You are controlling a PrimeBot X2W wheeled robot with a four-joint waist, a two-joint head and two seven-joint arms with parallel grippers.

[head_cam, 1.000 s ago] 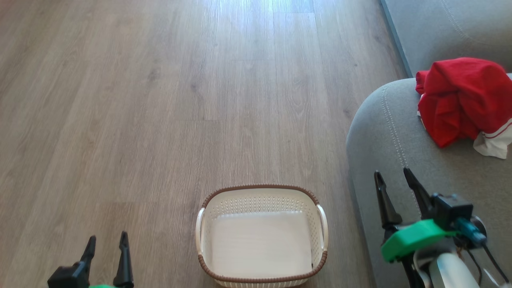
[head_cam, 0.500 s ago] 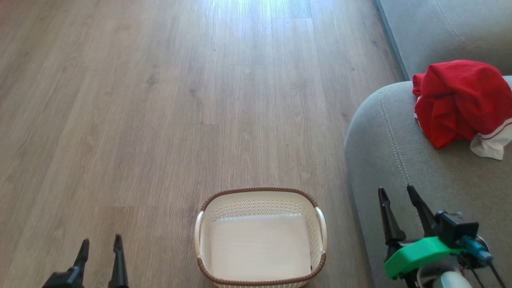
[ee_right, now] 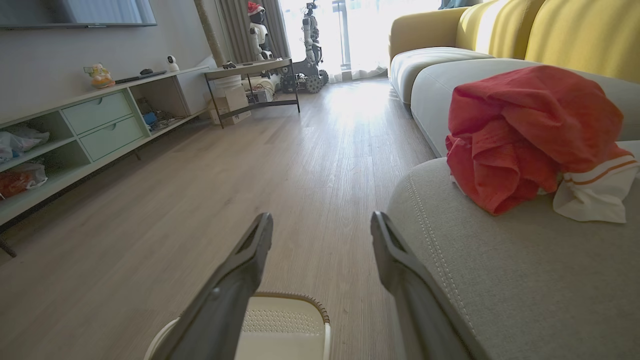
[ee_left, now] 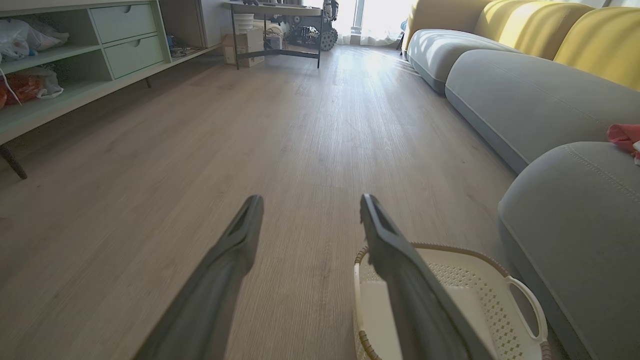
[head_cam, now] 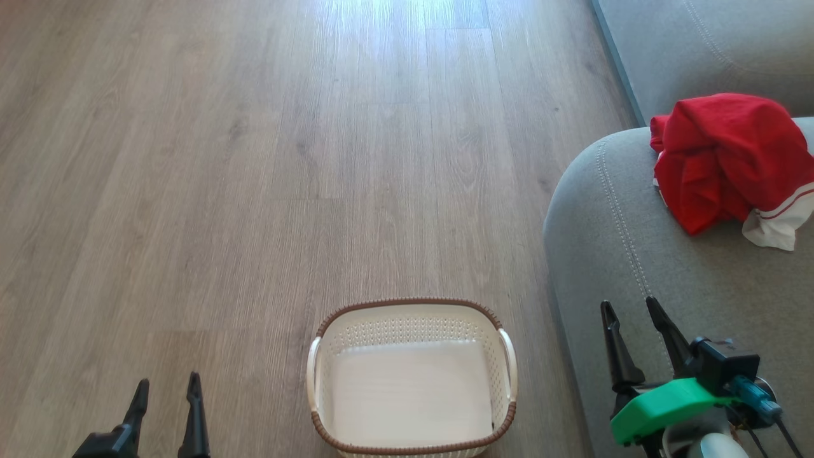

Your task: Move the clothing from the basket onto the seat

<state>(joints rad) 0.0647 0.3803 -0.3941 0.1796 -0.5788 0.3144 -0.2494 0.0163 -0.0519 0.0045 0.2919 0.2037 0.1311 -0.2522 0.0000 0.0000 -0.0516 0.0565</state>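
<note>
The red clothing [head_cam: 725,159] with white trim lies crumpled on the grey seat [head_cam: 610,216] at the right; it shows large in the right wrist view [ee_right: 530,135] and as a sliver in the left wrist view [ee_left: 622,136]. The white basket [head_cam: 412,318] with a brown rim stands on the floor, bottom centre, with nothing inside [ee_left: 520,295]. My right gripper [head_cam: 631,307] is open at the seat's near edge, well short of the clothing [ee_right: 322,220]. My left gripper [head_cam: 165,385] is open over bare floor, left of the basket [ee_left: 310,200].
Wood floor [head_cam: 286,159] spreads ahead and left. A low green shelf unit [ee_left: 75,60] lines the left wall, with a small dark table [ee_right: 250,75] beyond it. Yellow back cushions [ee_right: 575,35] top the seat.
The head view has shifted slightly. My right gripper sits lower in the picture, farther from the clothing. The clothing and basket have stayed put.
</note>
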